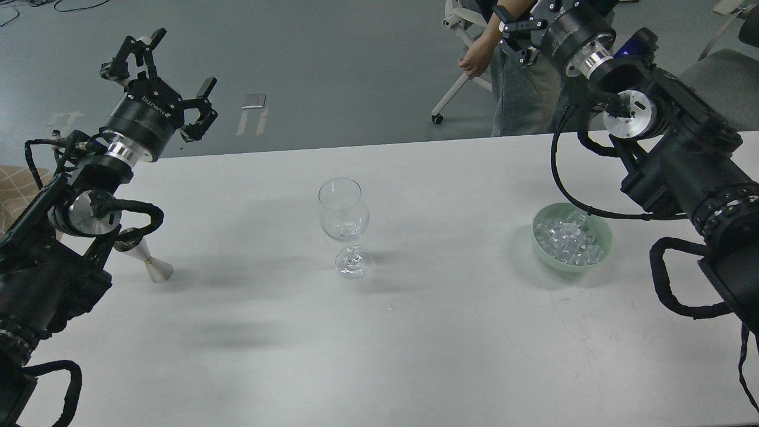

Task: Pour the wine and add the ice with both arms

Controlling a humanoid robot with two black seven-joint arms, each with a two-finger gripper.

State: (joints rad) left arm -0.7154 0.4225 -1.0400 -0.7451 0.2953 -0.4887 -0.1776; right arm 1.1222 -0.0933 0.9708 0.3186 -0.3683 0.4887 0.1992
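Both black grippers hover high, nothing held: the left gripper (159,76) spread apart, the right gripper (514,26) partly cropped, state unclear. The right should descend squarely over the pale green bowl (602,227) of clear glassy ice cubes (570,238), clear of the empty stemmed wine glass (343,218).

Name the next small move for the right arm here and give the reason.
Probably bring the right gripper back and down toward the green bowl. It sits high past the table's far edge, holding nothing as far as I can see, while the ice lies heaped in that bowl and the wine glass holds no cubes.
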